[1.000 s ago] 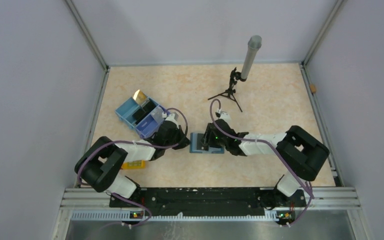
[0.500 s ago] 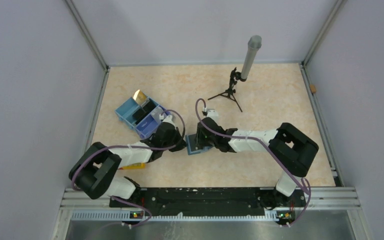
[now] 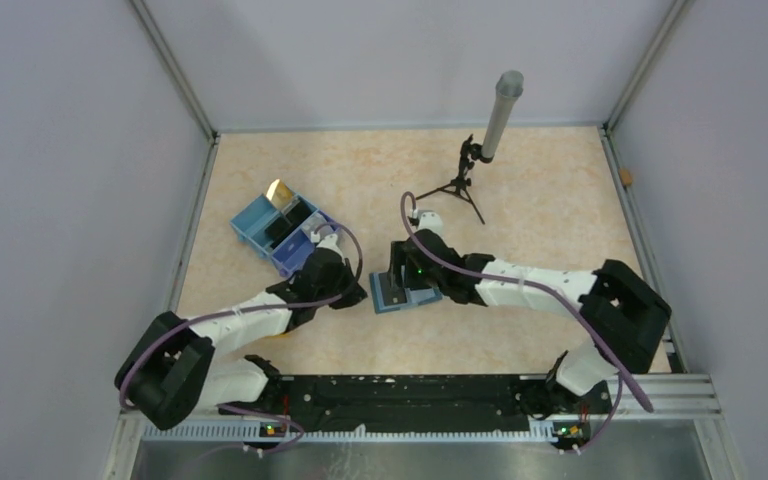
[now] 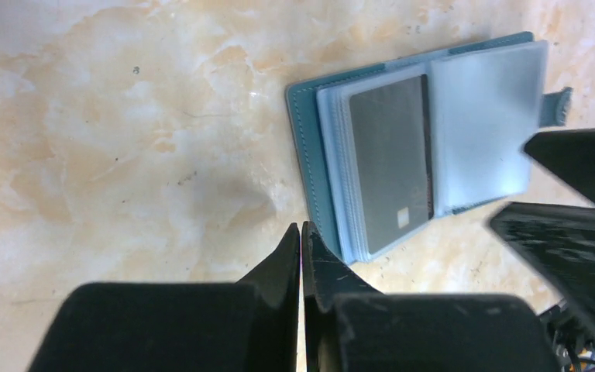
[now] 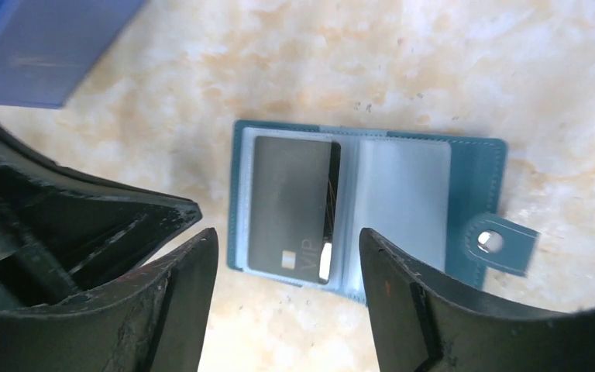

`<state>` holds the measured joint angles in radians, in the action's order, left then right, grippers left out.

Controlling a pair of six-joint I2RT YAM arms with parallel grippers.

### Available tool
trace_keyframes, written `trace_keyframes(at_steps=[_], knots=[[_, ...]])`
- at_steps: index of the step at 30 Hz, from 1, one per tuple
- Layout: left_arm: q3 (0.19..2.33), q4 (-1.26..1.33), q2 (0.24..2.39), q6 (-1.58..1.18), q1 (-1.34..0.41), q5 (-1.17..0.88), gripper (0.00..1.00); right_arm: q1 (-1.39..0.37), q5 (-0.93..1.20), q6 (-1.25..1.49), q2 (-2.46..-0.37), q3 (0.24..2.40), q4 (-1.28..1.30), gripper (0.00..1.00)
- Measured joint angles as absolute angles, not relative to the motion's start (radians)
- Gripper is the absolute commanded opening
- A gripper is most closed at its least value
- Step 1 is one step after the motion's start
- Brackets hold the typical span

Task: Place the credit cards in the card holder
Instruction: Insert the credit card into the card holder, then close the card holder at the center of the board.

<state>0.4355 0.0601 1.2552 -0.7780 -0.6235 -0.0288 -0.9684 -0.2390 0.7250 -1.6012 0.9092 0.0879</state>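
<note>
Over the holder, my right fingers [image 3: 400, 272] are spread wide with nothing between them. From the right wrist cam one sits just off the card side of the open case and the other over its empty sleeve, and I can't tell if they touch it. Left fingers [image 4: 293, 252] are pressed together, empty, tips pointing at the worktop [image 4: 124, 155] just beside the holder's edge.

The holder [image 5: 474, 177] lies flat and open between the two arms, clear sleeves up, clasp tab [image 5: 500, 244] sticking out to one side. One black card [image 5: 290, 203] sits in the sleeve on the side away from the tab.

Further out, the blue tray [image 3: 256, 222] is up past the left arm with a gold card [image 3: 280, 190] leaning at its far corner. A yellow block [image 3: 266, 331] peeks out beside that arm.
</note>
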Motion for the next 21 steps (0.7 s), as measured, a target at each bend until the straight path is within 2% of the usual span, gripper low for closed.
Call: trace_keyframes(at_steps=[7, 16, 21], knots=[[0.453, -0.046, 1.130, -0.734, -0.622, -0.056, 0.02, -0.930, -0.277, 0.657, -1.415, 0.889, 0.146, 0.71], [0.482, -0.121, 1.114, -0.727, -0.609, -0.127, 0.37, -0.843, -0.271, 0.594, -1.465, 0.825, 0.187, 0.72], [0.482, -0.129, 1.115, -0.735, -0.592, -0.161, 0.42, -0.835, -0.267, 0.594, -1.525, 0.825, 0.187, 0.71]])
